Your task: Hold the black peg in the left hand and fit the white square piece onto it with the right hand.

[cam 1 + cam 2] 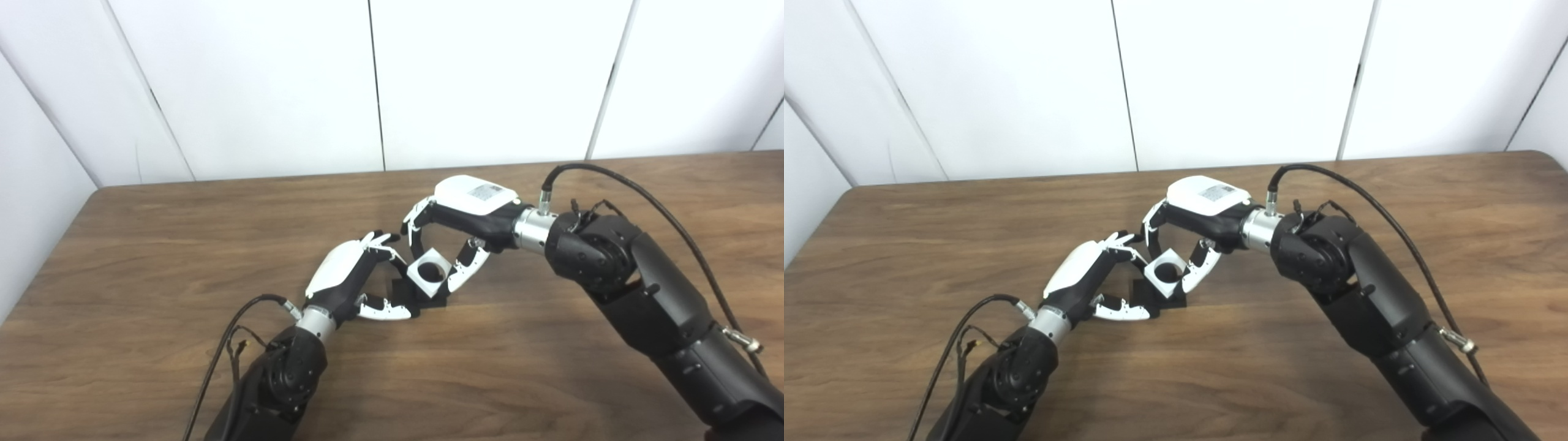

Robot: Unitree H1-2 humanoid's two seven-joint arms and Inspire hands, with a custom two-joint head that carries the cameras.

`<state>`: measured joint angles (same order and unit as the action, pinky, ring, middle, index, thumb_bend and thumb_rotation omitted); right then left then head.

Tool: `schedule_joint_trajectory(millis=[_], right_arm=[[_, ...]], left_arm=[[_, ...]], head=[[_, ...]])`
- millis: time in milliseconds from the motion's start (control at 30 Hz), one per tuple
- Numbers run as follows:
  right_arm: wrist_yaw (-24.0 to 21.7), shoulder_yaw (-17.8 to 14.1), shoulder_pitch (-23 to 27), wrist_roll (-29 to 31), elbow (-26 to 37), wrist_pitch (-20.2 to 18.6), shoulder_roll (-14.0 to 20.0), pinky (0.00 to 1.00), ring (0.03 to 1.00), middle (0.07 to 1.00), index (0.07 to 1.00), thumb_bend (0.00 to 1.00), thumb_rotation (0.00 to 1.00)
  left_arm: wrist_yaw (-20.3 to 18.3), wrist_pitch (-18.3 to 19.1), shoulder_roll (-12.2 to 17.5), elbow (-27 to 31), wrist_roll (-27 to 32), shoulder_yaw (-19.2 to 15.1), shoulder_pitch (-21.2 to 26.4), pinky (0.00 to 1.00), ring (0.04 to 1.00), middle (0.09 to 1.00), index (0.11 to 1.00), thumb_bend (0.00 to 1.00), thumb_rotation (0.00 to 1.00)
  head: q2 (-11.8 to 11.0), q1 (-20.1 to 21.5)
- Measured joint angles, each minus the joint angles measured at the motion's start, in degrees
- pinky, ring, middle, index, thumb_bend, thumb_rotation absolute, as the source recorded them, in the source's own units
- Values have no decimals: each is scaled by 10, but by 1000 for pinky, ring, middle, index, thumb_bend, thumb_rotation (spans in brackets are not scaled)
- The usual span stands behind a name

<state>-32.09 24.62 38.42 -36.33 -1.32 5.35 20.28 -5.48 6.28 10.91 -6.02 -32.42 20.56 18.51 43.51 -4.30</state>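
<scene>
The black peg piece sits low on the wooden table, with a square black base; its post is hidden by the white piece. My left hand is shut on its left side, fingers above and thumb below. The white square piece, with a round hole in its middle, sits tilted on top of the peg piece. My right hand comes from the right and is shut on the white piece, fingers on its far side and thumb on its near right side. Both also show in the right eye view: the white piece, the black piece.
White wall panels stand behind the table's far edge. A black cable loops over my right forearm, and another hangs by my left forearm. The table's left edge runs near the picture's left side.
</scene>
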Motion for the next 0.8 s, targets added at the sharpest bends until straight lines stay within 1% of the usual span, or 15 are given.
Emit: schedule_joint_trajectory(millis=[333,767,800], right_arm=[[8,3,-1,-11,-28,-1,-15,773,849,779,481,518,140],[10,3,-4,-19,-49,-2,-22,795,854,784,487,519,143],[10,3,-4,-20,-49,-5,-22,816,865,802,579,658,226]], left_arm=[[0,5,0,5,-3,0,-2,1000,1000,936,492,519,83],[0,5,-1,5,-3,0,-3,1000,1000,933,492,520,81],[0,5,-1,5,-3,0,-3,1000,1000,933,492,520,81]], head=[[2,0],[4,-2],[4,-2]])
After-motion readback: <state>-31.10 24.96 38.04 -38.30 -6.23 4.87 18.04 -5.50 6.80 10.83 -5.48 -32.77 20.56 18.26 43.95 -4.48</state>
